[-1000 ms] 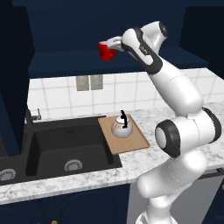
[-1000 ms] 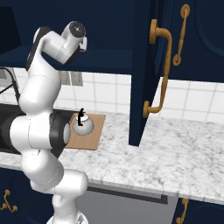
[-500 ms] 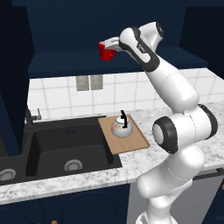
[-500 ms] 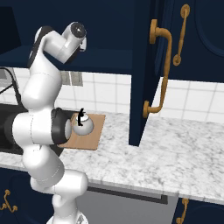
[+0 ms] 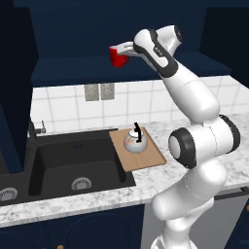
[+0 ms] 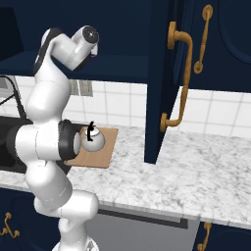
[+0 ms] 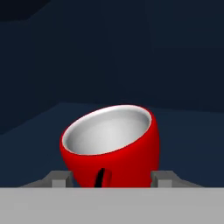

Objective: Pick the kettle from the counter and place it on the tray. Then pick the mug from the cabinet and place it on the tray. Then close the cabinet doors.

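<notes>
On tabletop (image 5: 97, 194), left base view: kettle (image 5: 134, 140) sits on tray (image 5: 146, 158) beside sink (image 5: 73, 165); tool (image 5: 116, 52) holds red mug (image 5: 117, 58) high before cabinet (image 5: 73, 68).
Right base view: cabinet door (image 6: 159, 83) stands open, edge over tabletop, near kettle.
Hand view: tool fingertips (image 7: 57, 178) pinch tilted mug, pale inside empty.

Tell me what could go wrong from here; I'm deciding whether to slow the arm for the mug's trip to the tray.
The mug sits tilted in the end effector, held high on its body, so it might slip or rotate during a fast swing. The kettle already stands on the tray, leaving limited bare board, so the mug could bump it on descent. The open cabinet door juts over the counter near the arm.
</notes>
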Tool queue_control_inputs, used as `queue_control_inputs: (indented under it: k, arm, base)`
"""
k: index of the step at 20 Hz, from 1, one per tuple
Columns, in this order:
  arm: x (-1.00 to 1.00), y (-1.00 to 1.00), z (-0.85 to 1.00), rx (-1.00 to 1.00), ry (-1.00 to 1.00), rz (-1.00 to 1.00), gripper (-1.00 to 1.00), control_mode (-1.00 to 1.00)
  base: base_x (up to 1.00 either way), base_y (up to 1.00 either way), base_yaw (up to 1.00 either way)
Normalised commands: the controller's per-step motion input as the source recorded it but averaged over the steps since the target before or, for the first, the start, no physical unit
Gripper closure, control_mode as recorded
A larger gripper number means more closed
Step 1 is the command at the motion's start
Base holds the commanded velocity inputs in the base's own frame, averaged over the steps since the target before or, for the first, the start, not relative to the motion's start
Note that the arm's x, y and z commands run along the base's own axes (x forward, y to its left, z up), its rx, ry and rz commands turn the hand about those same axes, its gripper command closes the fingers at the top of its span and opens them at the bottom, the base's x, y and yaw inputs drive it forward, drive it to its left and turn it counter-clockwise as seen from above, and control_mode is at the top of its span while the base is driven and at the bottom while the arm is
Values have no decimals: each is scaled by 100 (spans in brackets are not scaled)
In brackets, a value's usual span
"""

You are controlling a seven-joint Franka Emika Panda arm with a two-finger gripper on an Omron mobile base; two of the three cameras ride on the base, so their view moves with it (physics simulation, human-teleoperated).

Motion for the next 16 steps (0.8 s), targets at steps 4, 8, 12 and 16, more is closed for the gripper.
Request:
queue_control_inputs:
  k: [4,8,12,16]
  arm:
    - [0,0,0,0,-8,1,100,-100]
    - [0,0,0,0,-8,0,100,-100]
    - [-4,-1,0,0,-9,0,100,-100]
    - [-52,-7,1,1,-3,0,100,-100]
  base:
    - [0,0,0]
    - [0,0,0]
    - [0,0,0]
    - [0,0,0]
